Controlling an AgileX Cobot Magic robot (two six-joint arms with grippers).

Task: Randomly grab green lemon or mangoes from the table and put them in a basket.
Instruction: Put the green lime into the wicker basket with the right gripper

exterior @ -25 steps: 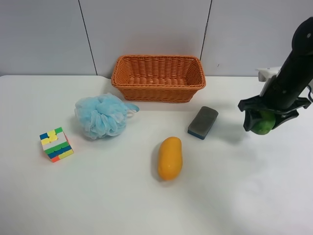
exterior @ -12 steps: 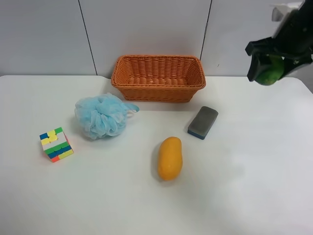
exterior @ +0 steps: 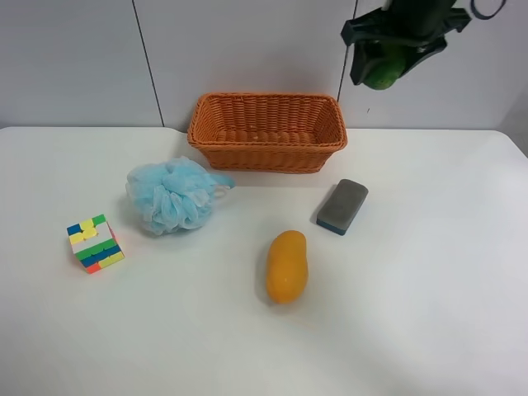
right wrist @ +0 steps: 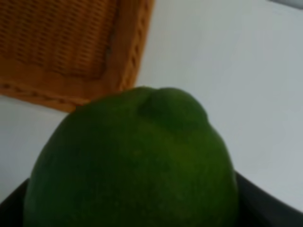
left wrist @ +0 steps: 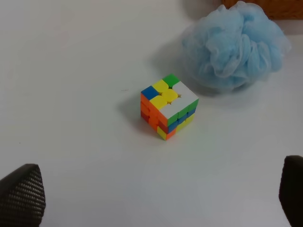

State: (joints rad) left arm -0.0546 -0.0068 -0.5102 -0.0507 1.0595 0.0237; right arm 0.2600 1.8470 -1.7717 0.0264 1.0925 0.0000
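The right gripper (exterior: pixel 388 58) clasps the lemon (exterior: pixel 382 76) high in the air, up beside the exterior view's right end of the basket (exterior: pixel 264 155). The mango (exterior: pixel 286 266) lies on the surface (exterior: pixel 429 313) well apart from the basket. The left gripper (left wrist: pixel 156 196), fingers spread wide, hangs over a cube (left wrist: pixel 168 106) near a blue puff (left wrist: pixel 234 45).
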